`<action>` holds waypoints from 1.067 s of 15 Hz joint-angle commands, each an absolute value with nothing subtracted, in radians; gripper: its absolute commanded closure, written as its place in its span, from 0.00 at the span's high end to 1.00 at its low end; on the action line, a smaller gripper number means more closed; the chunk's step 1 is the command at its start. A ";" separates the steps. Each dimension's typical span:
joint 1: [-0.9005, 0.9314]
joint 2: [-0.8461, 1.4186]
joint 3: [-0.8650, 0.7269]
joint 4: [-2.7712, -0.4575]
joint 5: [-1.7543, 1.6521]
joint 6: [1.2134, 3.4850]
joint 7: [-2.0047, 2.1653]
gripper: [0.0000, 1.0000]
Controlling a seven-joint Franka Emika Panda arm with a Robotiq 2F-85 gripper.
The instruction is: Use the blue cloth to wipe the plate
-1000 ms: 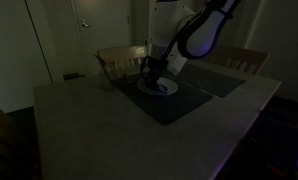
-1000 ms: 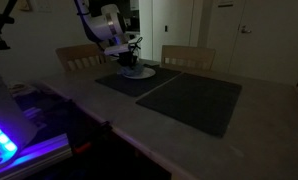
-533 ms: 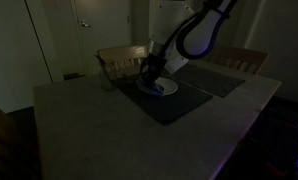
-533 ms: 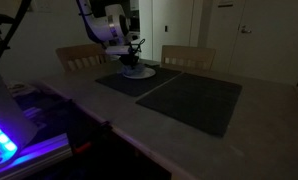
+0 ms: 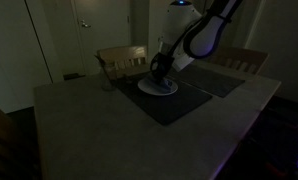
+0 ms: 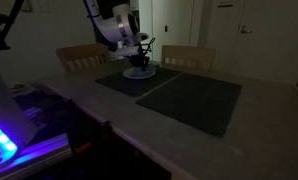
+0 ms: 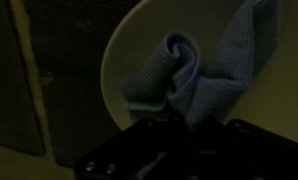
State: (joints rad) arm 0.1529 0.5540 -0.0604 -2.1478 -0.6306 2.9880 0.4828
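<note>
A white plate (image 5: 157, 88) sits on a dark placemat (image 5: 169, 103); it also shows in an exterior view (image 6: 139, 73) and in the wrist view (image 7: 139, 55). My gripper (image 5: 160, 68) hangs just above the plate, also seen in an exterior view (image 6: 139, 57). In the wrist view my gripper (image 7: 189, 125) is shut on a bunched blue cloth (image 7: 204, 75), which hangs over the plate's right part. The fingertips are lost in the dark.
A second dark placemat (image 6: 194, 100) lies beside the first. Wooden chairs (image 5: 121, 62) (image 6: 187, 57) stand along the table's far side. The grey table (image 5: 89, 125) extends toward the camera. A lit device (image 6: 4, 140) glows off the table's edge.
My gripper has stayed at the same height with the cloth and shifted slightly toward the chairs. The plate has stayed in place.
</note>
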 commanded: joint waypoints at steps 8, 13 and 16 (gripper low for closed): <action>0.260 0.521 -0.116 -2.192 -0.730 2.913 0.450 0.02; 0.175 0.521 0.049 -2.215 -0.455 2.950 0.293 0.02; 0.125 0.523 0.138 -2.218 -0.250 3.023 0.177 0.02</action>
State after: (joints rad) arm 0.1777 0.5291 0.0565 -2.1881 -0.3974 2.9537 0.2800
